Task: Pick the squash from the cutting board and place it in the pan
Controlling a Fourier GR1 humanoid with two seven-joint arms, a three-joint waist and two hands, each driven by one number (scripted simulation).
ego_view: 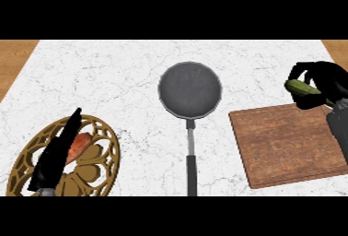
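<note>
Squash (303, 87) is being held in curled right hand (325, 83), above the counter's (102, 78) right edge, past the cutting board's (289, 145) far corner. Pan (190, 90) mid-counter. Left hand (58, 154) is being kept straight-fingered near the front-left corner.

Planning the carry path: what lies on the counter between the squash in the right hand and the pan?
In the head view, only bare white marble counter lies between the squash, held in the right hand, and the pan.

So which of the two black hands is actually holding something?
The right hand, up beside the cutting board: its fingers curl round the green squash. The left hand is straight and holds nothing.
</note>
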